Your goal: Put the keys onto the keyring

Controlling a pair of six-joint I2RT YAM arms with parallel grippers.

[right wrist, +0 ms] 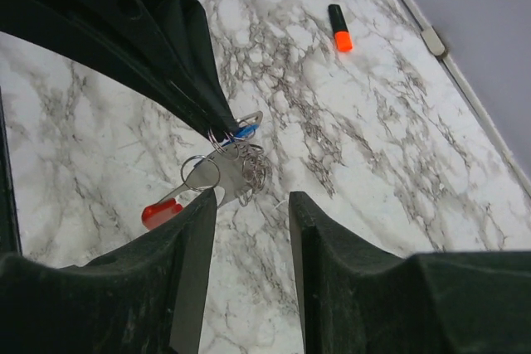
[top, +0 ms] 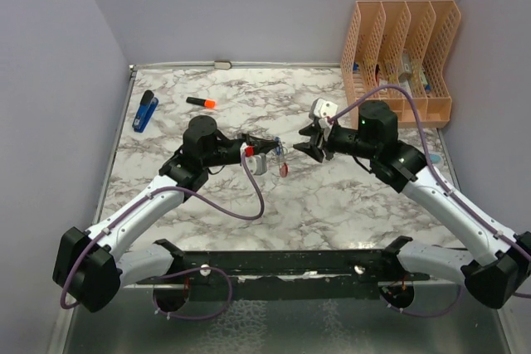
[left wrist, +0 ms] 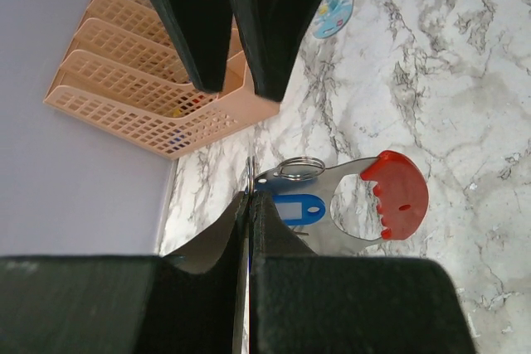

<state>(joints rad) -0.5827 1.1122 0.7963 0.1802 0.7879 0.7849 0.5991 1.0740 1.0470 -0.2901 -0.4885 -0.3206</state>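
Note:
My left gripper (top: 270,148) is shut on a thin silvery metal bit of the key bunch (left wrist: 249,173) and holds it above the marble table. From it hang a blue-headed key (left wrist: 299,207), wire rings (left wrist: 300,167) and the keyring (left wrist: 397,196), which is silvery with a red crescent. In the right wrist view the bunch hangs from the left fingertips: blue key (right wrist: 243,131), several wire rings (right wrist: 249,167), keyring (right wrist: 162,213). My right gripper (top: 312,140) is open and empty. It faces the bunch from the right, a short way off (right wrist: 249,205).
An orange file rack (top: 398,55) stands at the back right. An orange-and-black marker (top: 201,103) and a dark-blue stapler-like object (top: 145,111) lie at the back left. A small light-blue item (left wrist: 336,6) lies near the table's right edge.

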